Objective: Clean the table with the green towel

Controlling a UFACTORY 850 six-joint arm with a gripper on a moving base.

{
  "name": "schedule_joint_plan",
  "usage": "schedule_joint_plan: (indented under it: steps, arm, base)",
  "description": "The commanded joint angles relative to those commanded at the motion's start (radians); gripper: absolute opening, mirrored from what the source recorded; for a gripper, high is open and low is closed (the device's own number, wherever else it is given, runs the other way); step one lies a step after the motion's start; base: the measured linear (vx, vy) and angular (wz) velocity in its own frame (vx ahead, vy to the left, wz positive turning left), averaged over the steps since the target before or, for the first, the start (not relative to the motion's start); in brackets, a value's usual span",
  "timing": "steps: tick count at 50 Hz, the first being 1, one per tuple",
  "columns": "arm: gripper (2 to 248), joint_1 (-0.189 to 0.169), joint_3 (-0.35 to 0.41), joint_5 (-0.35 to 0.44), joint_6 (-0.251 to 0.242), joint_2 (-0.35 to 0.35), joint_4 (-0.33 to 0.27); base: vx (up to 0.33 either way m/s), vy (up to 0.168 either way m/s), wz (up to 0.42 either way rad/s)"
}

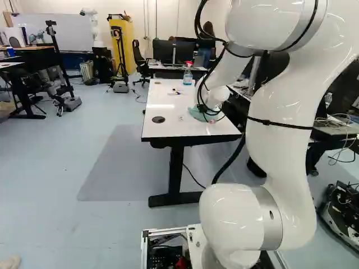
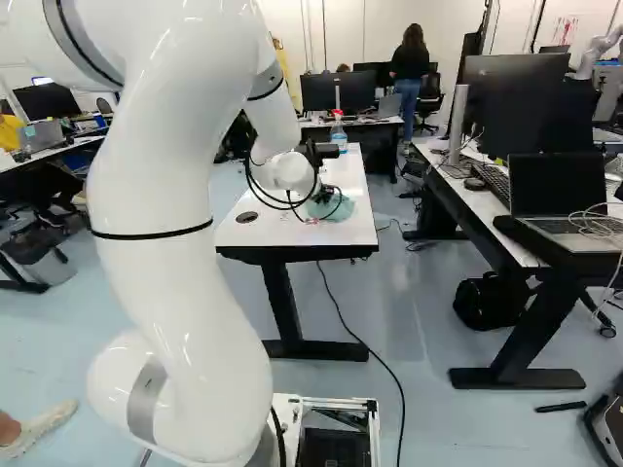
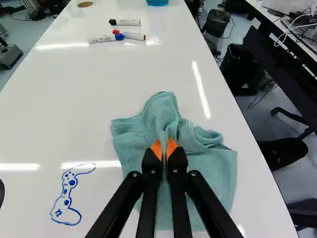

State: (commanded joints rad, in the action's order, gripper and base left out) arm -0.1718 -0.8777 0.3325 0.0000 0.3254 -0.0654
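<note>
At the arm's end in the right base view, the gripper [image 2: 317, 196] is low over the white table [image 2: 266, 241], largely hidden by cables and wrist. The wrist view shows the gripper [image 3: 164, 150] shut on a raised fold of the green towel [image 3: 213, 171]. The rest of that cloth spreads crumpled on the tabletop around and under the fingers. Beside the towel, a blue marker drawing [image 3: 66, 201] of a wavy outline with dots stands on the white surface, apart from the cloth.
Several markers [image 3: 130, 35] lie ahead of the towel. Beyond them, a spray bottle [image 1: 187, 75] with blue liquid stands at the table's far end. A round grommet [image 1: 159, 119] is set in the tabletop. A desk with a laptop [image 2: 560, 199] stands to the right.
</note>
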Motion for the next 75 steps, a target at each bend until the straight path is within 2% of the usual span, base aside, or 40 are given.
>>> schedule_joint_plan:
  steps: [9, 20, 31, 39, 57, 75]
  arm:
    - [30, -0.025, -0.006, 0.000, 0.000, 0.005, 0.000]
    - [30, -0.043, -0.052, 0.000, 0.000, 0.043, 0.000]
    - [30, -0.043, -0.111, 0.000, 0.000, 0.089, 0.000]
    - [30, -0.043, -0.113, 0.000, 0.000, 0.090, 0.000]
    - [30, -0.050, -0.099, -0.025, 0.000, 0.048, 0.000]
    - [30, -0.091, -0.040, -0.147, 0.000, -0.038, 0.000]
  base:
    - [0.000, 0.000, 0.000]
    - [0.000, 0.000, 0.000]
    - [0.000, 0.000, 0.000]
    - [0.000, 0.000, 0.000]
    - [0.000, 0.000, 0.000]
    - [0.000, 0.000, 0.000]
